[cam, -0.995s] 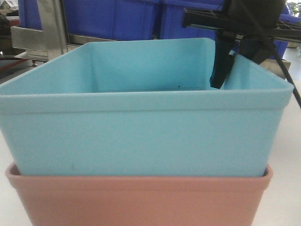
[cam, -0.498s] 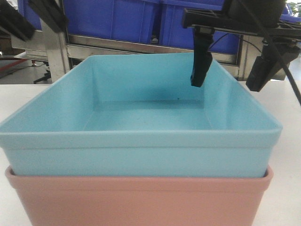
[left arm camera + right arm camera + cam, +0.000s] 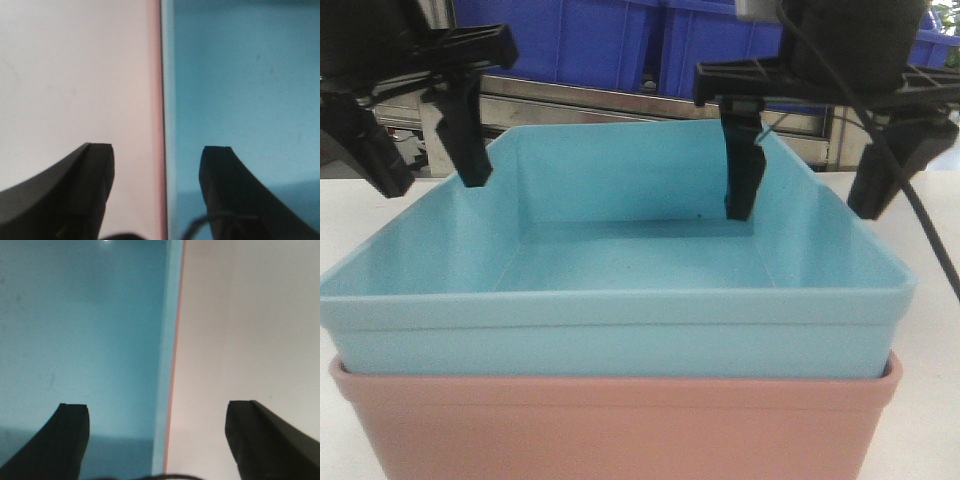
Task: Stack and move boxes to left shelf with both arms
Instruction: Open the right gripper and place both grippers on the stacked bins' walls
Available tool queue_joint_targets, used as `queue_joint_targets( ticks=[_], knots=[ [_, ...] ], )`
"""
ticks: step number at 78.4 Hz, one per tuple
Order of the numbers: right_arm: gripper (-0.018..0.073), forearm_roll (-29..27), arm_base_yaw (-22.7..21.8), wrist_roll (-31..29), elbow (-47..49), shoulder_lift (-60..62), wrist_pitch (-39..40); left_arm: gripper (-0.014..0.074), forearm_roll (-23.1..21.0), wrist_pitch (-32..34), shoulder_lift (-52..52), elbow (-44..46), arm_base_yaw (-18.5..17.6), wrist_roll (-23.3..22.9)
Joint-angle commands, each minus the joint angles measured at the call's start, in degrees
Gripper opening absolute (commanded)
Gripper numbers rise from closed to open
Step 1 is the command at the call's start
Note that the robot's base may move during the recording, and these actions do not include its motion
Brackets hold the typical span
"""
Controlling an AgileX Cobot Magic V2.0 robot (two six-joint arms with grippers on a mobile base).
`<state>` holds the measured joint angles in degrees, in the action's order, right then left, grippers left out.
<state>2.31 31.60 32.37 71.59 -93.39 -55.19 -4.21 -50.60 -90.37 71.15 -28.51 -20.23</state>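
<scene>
The light blue box (image 3: 620, 320) sits nested in the salmon pink box (image 3: 620, 420) on the white table, close to the front camera. My left gripper (image 3: 433, 183) is open and straddles the stack's left wall, with one finger outside and one inside. The left wrist view shows the blue rim (image 3: 167, 75) and the pink rim (image 3: 156, 75) running between the spread fingers of my left gripper (image 3: 157, 149). My right gripper (image 3: 802, 213) is open and straddles the right wall. In the right wrist view the blue rim (image 3: 167, 340) runs between the fingers of my right gripper (image 3: 158, 406). The left shelf cannot be made out for certain.
Behind the table stands a steel rack (image 3: 620, 95) holding dark royal-blue crates (image 3: 590, 40). White tabletop (image 3: 930, 350) shows on both sides of the stack. A black cable (image 3: 910, 200) hangs from the right arm.
The blue box has settled lower and level in the pink one. My right gripper let go of its right wall and opened. My left gripper came down into view at the left wall.
</scene>
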Motion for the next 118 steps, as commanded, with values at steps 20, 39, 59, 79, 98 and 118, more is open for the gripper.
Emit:
queue_joint_targets(
  ticks=[20, 39, 59, 79, 98, 118],
  knots=[
    [0.0603, -3.1, -0.3, -2.1, 1.0, -2.3, 2.4, 0.0301, 5.2, -0.9, -2.1, 2.0, -3.5, -7.9],
    [0.0603, -3.3, -0.3, -3.2, 1.0, -4.1, 2.2, 0.0301, 4.7, -3.2, -5.0, 2.0, -3.5, -7.9],
    [0.0548, -3.3, -0.3, -3.2, 1.0, -4.3, 1.5, 0.0301, 4.2, -4.7, -6.6, 2.0, -3.5, -7.9],
    [0.0399, -3.3, -0.3, -3.2, 1.0, -4.5, 1.7, 0.0267, 4.2, -4.7, -6.6, 2.0, -3.5, -7.9],
    [0.0064, -3.3, -0.3, -3.2, 1.0, -5.6, -0.2, 0.0008, 4.2, -4.6, -6.6, 2.0, -3.5, -7.9],
    [0.0067, -3.3, -0.3, -3.2, 1.2, -5.6, 0.1, 0.0008, 2.6, -4.9, -6.6, 2.0, -3.5, -7.9]
  ],
)
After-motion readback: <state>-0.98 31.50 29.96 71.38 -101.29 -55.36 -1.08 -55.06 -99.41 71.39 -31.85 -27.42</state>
